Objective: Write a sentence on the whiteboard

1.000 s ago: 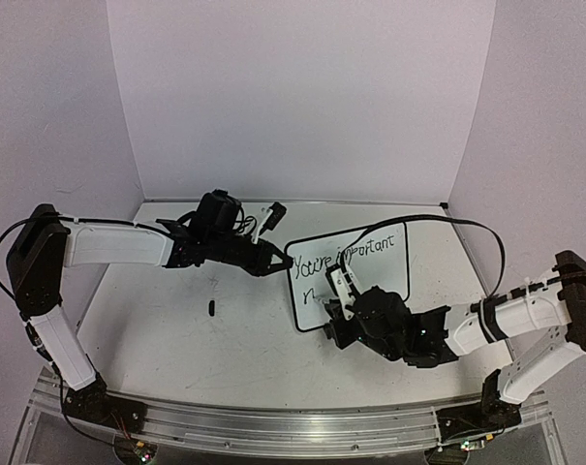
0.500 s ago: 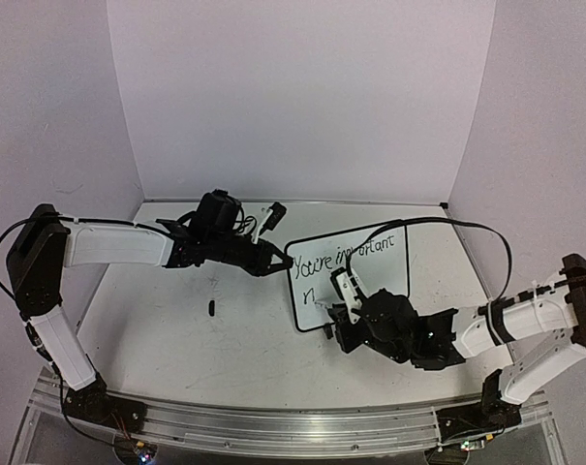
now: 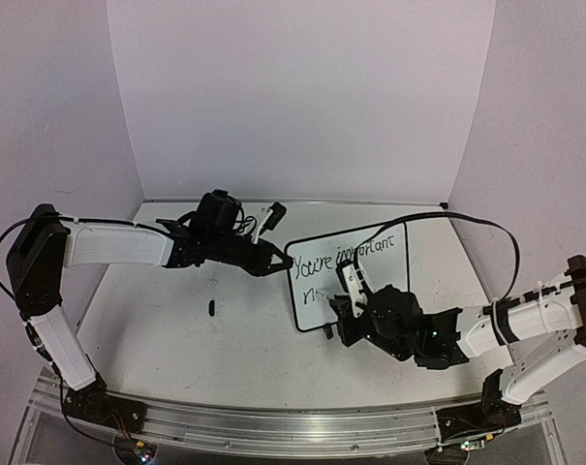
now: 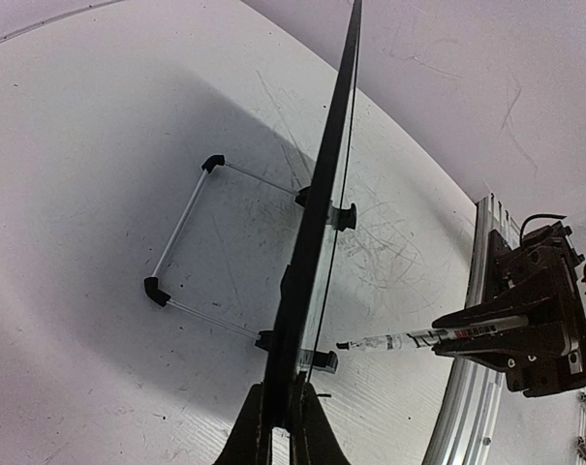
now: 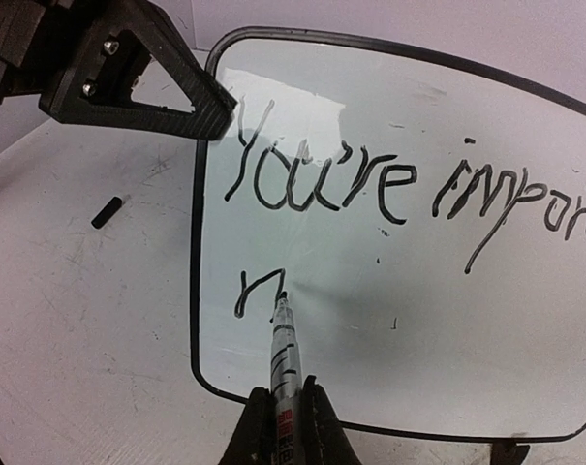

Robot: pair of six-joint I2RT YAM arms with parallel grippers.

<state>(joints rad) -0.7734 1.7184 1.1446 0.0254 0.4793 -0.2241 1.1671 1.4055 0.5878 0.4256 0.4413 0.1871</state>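
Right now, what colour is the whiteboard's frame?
Black frame, clearest in the right wrist view.

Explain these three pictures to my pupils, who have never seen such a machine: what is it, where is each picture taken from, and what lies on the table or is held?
These are two robot arms bolted to a table, each ending in a two-finger gripper. The wide picture comes from a fixed camera above and behind them. The other two come from cameras on the wrists, one per arm. The left gripper is clamped on the edge of a whiteboard, steadying it. The right gripper holds a marker, its tip at the board under the words "You're important", where a second line has begun. A small black piece, perhaps the cap, lies on the table.
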